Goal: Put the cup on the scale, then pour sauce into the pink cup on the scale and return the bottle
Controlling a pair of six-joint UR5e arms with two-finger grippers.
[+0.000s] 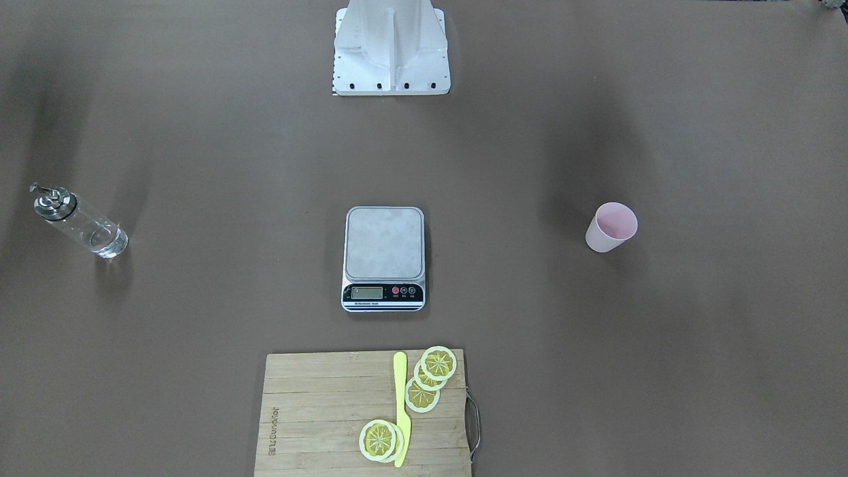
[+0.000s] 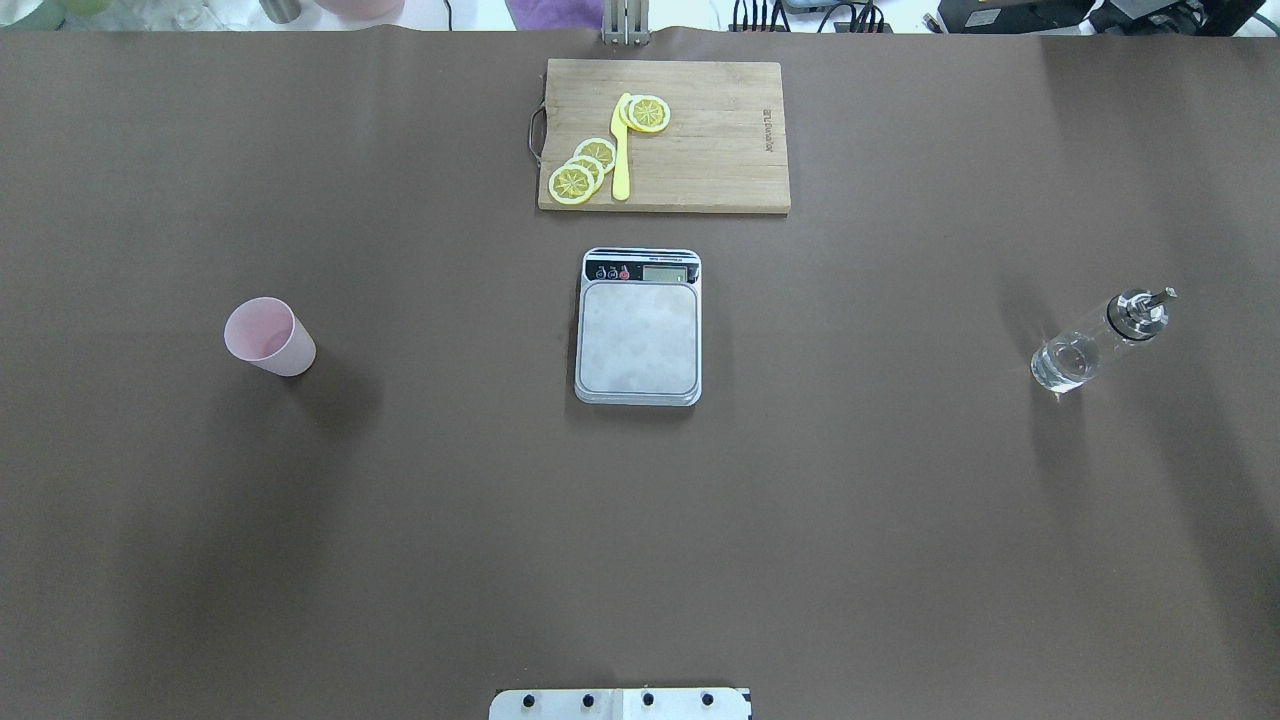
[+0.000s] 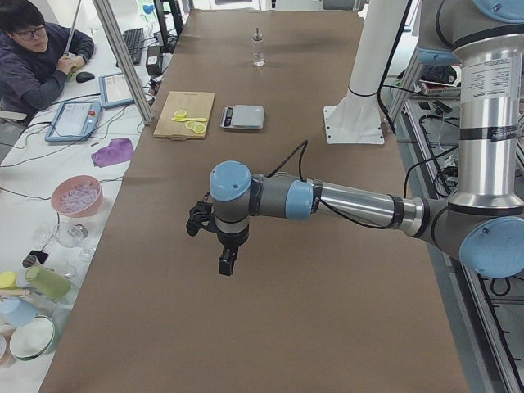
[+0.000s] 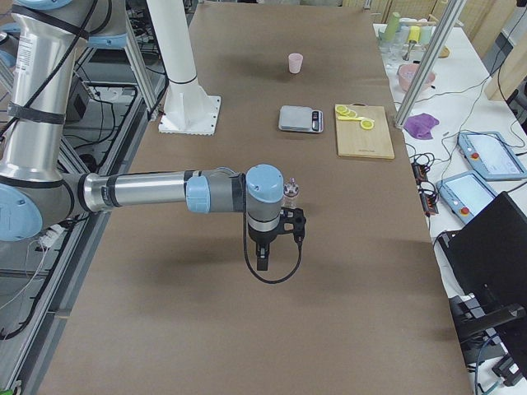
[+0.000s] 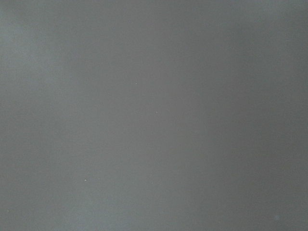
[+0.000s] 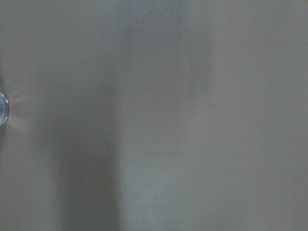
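A: What does the camera facing the robot show?
B: The scale (image 1: 384, 255) sits in the middle of the brown desk (image 1: 199, 331). The pink cup (image 1: 611, 227) stands upright on the desk on the robot's left side, well apart from the scale. The bottle (image 1: 83, 222) stands far off on the robot's right side. A wooden board (image 1: 311, 411) holds lemon slices (image 1: 438, 363) and a yellow knife (image 1: 401, 411).
A: And from above?
B: It is the same. The cup (image 2: 268, 338) is on one side, the scale (image 2: 638, 330) in the middle and the bottle (image 2: 1095, 345) on the other side, none of them touching.
A: What about the camera at the robot's left end?
B: The left gripper (image 3: 226, 264) hangs over the desk and points down. I cannot tell if it is apart or together. A person (image 3: 33, 57) sits beside the desk.
A: And the other end?
B: The right gripper (image 4: 262, 262) hangs over the desk too, with the bottle (image 4: 290, 193) just behind its wrist. I cannot tell if it is apart or together. The cup (image 4: 295, 62) is far down the desk.
A: And the wrist cameras?
B: The left one shows only the desk. The right one shows the desk and a bit of shiny glass (image 6: 2, 108) at the left edge.
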